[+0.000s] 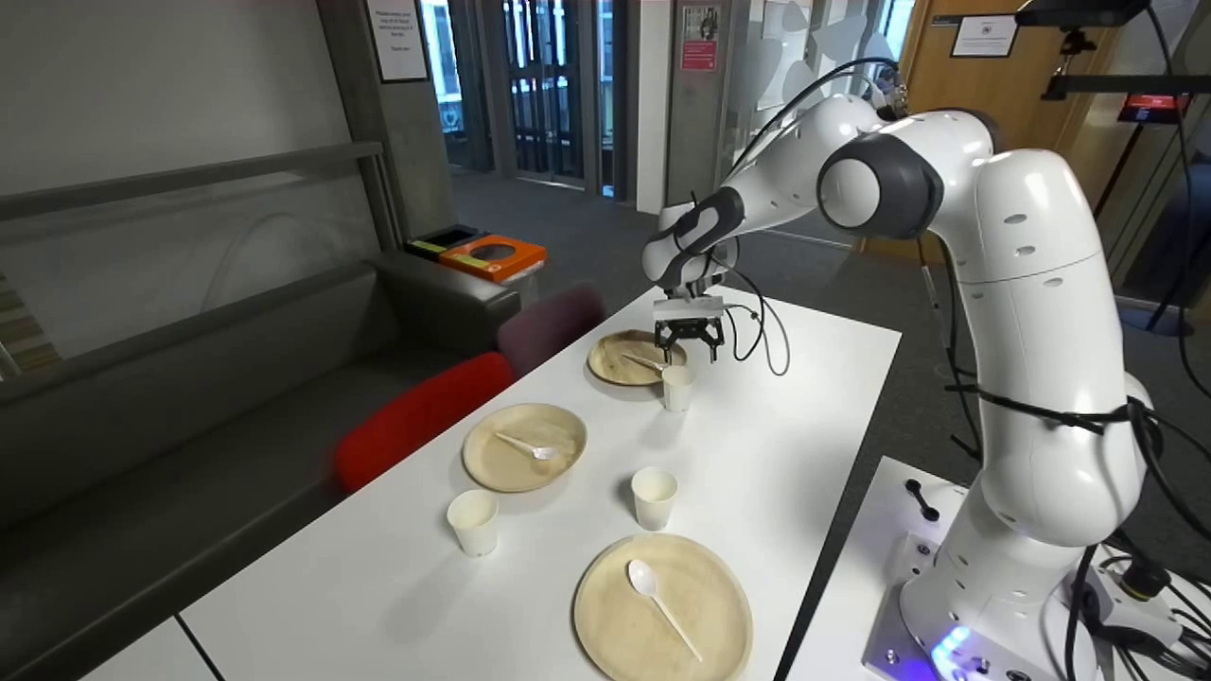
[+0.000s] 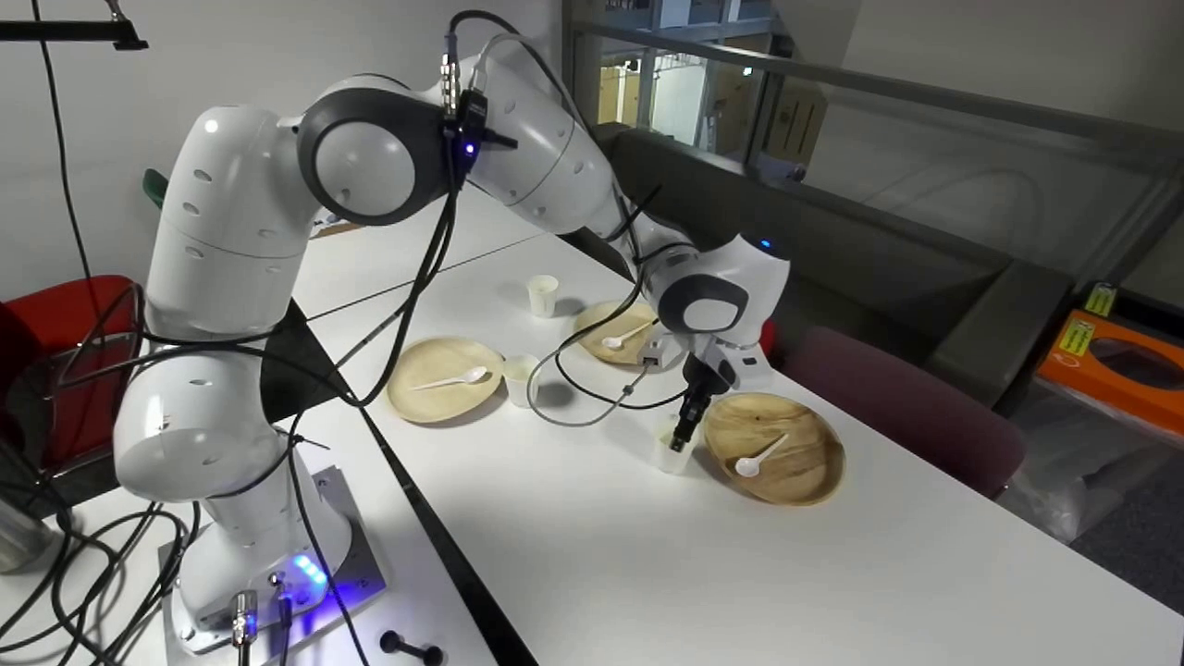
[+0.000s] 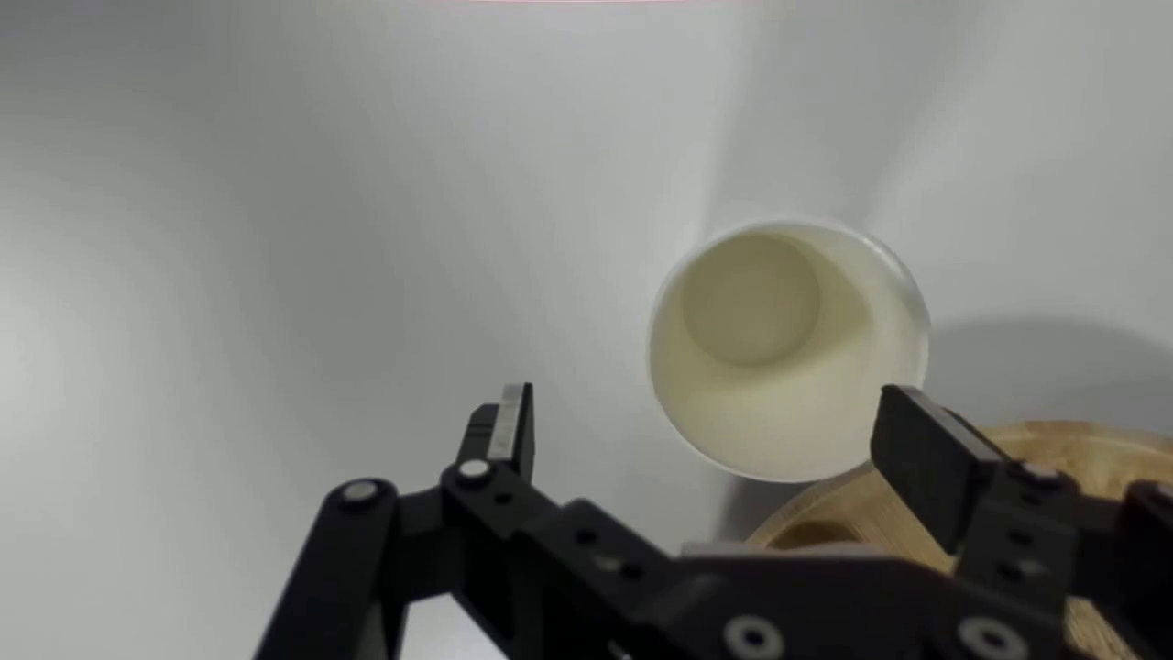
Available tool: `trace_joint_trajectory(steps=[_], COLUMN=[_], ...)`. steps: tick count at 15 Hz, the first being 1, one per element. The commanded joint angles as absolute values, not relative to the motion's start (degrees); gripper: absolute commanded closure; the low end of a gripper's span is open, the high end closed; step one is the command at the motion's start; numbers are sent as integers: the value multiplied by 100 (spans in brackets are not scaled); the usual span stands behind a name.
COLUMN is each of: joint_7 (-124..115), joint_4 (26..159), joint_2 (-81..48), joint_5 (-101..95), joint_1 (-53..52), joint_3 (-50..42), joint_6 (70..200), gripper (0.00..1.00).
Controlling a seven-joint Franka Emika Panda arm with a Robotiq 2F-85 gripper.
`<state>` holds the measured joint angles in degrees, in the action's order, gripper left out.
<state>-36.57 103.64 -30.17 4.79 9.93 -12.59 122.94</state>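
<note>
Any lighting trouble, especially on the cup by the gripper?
Wrist view: the cup is partly shadowed inside, and the table brightens toward the left edge; in an exterior view the cup nearly blends into the white table; both exterior views: blue glow at the arm base.

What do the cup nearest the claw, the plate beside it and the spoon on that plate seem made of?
Cup: probably matte paper, going by its thin, off-white wall. Plate: likely smooth wood or palm leaf, given its brown, streaky grain. Spoon: perhaps smooth plastic, plain white with no visible grain.
</note>
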Motion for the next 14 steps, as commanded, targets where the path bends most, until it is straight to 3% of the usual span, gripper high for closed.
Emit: trace_joint_trajectory(steps=[1,12,13,14], joint_7=[-3704,-3806,-3793,-3785], joint_4=[10306,10309,10311,10315], joint_2=[-3136,-3278,-3281,-3280], joint_5=[391,431,422,417], joint_1=[935,861,851,839], joint_3=[-1422,-1486,-1484,-1483], joint_6=[12214,12210,12202,12204], gripper=[0,0,7,27])
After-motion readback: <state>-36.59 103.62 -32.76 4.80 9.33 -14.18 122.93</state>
